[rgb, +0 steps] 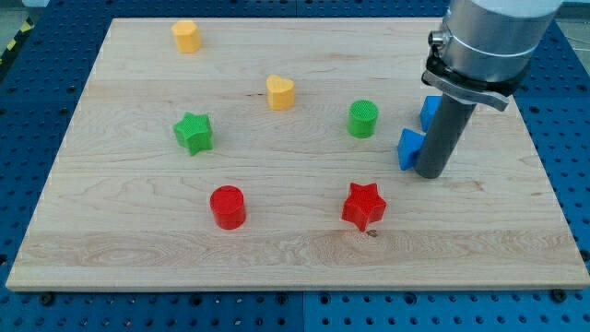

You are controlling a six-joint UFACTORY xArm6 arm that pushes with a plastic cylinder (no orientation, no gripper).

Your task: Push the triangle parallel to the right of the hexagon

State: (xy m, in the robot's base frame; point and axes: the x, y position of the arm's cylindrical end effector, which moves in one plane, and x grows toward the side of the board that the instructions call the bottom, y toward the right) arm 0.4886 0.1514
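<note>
A blue triangle block [409,148] lies on the wooden board [295,249] at the view's right. My tip [431,174] stands right against its right side. A second blue block [430,110], shape unclear, sits just above the triangle and is partly hidden behind the rod. The yellow hexagon [186,36] stands far off at the view's top left.
A yellow heart [280,92] and a green cylinder [363,119] lie between the triangle and the hexagon. A green star [194,133] is at the left. A red cylinder [227,207] and a red star [363,205] are near the bottom. The board's right edge [544,166] is close to the rod.
</note>
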